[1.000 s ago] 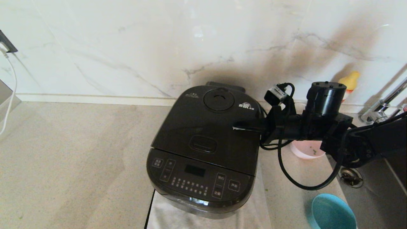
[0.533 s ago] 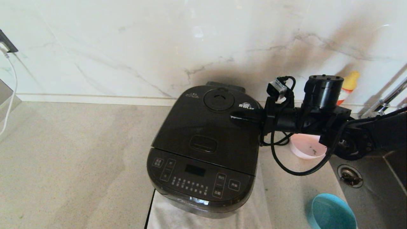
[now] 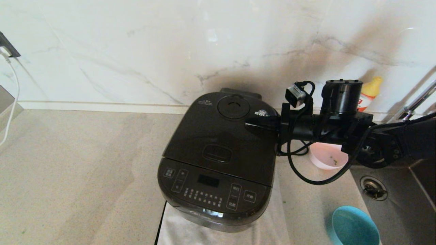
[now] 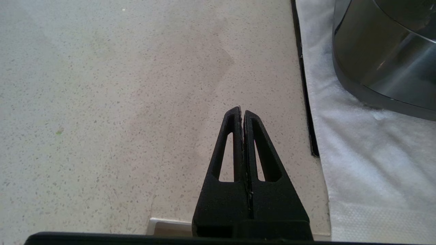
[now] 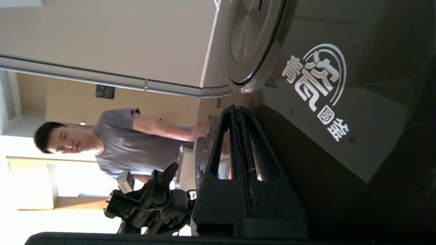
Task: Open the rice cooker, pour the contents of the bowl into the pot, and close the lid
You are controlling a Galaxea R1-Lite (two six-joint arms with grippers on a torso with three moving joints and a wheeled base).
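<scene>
Rice cooker: lid down; right gripper over its right rear corner, jaws pressed together, empty; left gripper likewise, above bench.

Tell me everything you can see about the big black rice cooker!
The rice cooker is a big, shiny black, rounded-square machine standing on a white cloth by the marble wall. Its lid is shut, with a round vent near the back and an oblong button nearer the front. Below sits a panel with a small dark screen and white-marked buttons. The right tool, shut, is over the lid's right rear part.
</scene>
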